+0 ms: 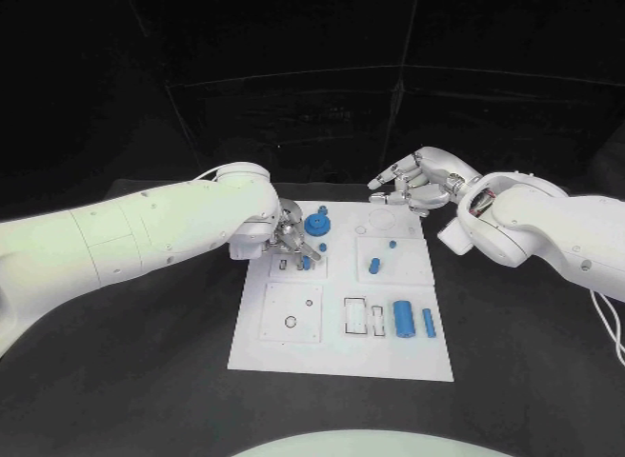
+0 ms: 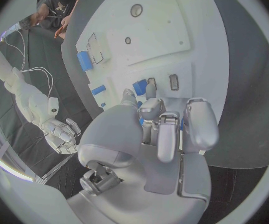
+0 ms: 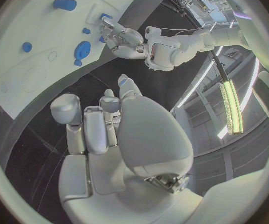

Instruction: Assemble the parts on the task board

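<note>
The white task board (image 1: 333,347) lies in the middle of the black table. My left hand (image 1: 288,240) is low over the board's far left part, its fingertips (image 2: 149,88) above a small blue part (image 2: 139,86). Just beside it stands a blue gear-like part (image 1: 318,225). Two small blue pieces (image 1: 374,265) sit in the far right panel, and two blue cylinders (image 1: 403,319) lie at the near right. My right hand (image 1: 415,186) hangs above the board's far edge, fingers curled in and holding nothing.
Black table surrounds the board on all sides. Rectangular slots (image 1: 355,315) and round holes (image 1: 293,322) mark the board's near panels. My right forearm (image 1: 560,233) stretches over the table to the right of the board.
</note>
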Available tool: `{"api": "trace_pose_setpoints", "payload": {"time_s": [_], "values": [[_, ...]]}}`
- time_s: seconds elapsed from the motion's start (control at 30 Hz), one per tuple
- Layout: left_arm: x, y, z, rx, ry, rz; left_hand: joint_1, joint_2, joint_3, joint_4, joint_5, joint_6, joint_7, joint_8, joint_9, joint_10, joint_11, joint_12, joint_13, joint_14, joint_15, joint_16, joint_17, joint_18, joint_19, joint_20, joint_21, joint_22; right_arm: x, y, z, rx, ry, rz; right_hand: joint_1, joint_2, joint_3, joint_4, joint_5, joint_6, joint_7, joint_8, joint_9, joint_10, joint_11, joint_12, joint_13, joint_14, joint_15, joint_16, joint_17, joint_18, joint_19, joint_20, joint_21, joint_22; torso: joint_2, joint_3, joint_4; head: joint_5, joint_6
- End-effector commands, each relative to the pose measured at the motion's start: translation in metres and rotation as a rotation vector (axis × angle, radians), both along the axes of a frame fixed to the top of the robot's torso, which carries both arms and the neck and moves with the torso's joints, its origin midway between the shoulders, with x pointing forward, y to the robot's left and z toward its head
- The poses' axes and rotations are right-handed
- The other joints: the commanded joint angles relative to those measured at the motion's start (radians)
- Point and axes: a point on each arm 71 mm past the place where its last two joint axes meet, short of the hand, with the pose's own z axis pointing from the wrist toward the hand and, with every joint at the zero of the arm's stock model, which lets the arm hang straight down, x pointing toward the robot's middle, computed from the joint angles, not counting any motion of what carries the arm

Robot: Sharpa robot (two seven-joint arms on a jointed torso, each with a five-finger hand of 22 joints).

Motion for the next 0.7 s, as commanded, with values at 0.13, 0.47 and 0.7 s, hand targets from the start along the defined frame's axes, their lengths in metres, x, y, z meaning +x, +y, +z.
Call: {"api": "trace_pose_setpoints", "payload": {"time_s": [0.13,0.47,0.7], "values": [[-0.0003,-0.0013,0.0004,0.000,0.004,-0.021,0.017,0.002,0.004,-0.011,-0.002,-0.010,0.002,0.007,0.004,-0.007,0.002,0.000,-0.001,0.107,-0.004,0.003,0.263,-0.012,-0.004,0.000,0.004,0.003,0.0003,0.0012,0.0007,-0.004,0.001,0.012,-0.001,0.002,0.000,-0.005,0.005,0.005,0.002,0.006,0.000,-0.003,-0.003,-0.004,-0.001,0.033,-0.004,-0.006,-0.001,0.010,-0.010,0.000,-0.005,-0.001,0.000,0.0005,-0.0002,0.000,0.000],[0.0003,-0.0018,0.0009,-0.023,0.001,-0.002,0.096,0.042,0.066,-0.070,-0.001,-0.024,-0.001,0.014,0.015,-0.009,-0.001,-0.003,-0.003,0.107,-0.006,0.003,0.263,-0.011,-0.007,-0.001,0.003,0.004,0.0007,0.0026,0.0001,-0.010,0.005,0.015,-0.002,0.002,0.000,-0.005,0.005,0.005,0.002,0.007,0.000,-0.003,-0.003,-0.003,-0.001,0.033,-0.004,-0.007,-0.002,0.010,-0.010,0.000,-0.006,-0.002,0.001,0.0001,0.0003,-0.001,-0.002],[-0.0008,-0.0040,0.0014,-0.046,0.002,0.002,0.210,0.079,0.173,-0.159,0.000,-0.047,-0.009,0.003,0.014,-0.020,-0.010,-0.018,-0.012,0.107,-0.013,0.003,0.263,-0.009,-0.013,-0.007,-0.002,-0.001,0.0013,0.0049,-0.0007,-0.022,0.005,0.024,-0.001,0.001,0.001,-0.007,0.006,0.005,0.001,0.007,0.000,-0.003,-0.003,-0.003,-0.001,0.033,-0.004,-0.007,-0.002,0.010,-0.011,0.000,-0.007,-0.004,0.000,-0.0001,0.0010,0.001,-0.002]]}}
